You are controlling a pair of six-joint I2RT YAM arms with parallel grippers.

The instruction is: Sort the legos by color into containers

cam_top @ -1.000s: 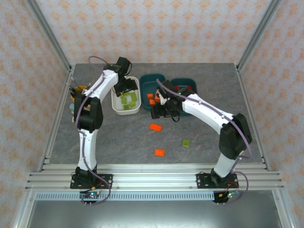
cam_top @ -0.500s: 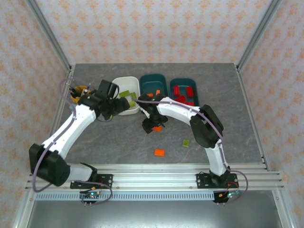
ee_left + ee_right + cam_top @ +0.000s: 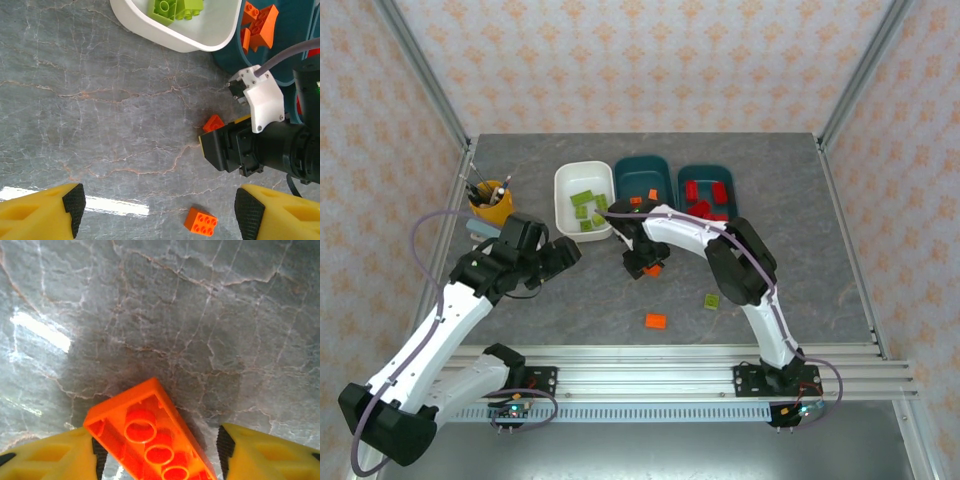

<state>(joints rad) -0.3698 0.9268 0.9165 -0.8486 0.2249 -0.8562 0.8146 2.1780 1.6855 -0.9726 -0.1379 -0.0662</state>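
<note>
From above, the right gripper covers most of the orange rectangular plastic brick under it; only a sliver shows. In the right wrist view that brick's lower end and both yellow fingers run off the bottom edge. In the left wrist view the white rounded plastic tub is cut by the top edge, and the gripper's black body hides all but one corner of the brick. The pens in the small yellow-orange cup are too small to count.
</note>
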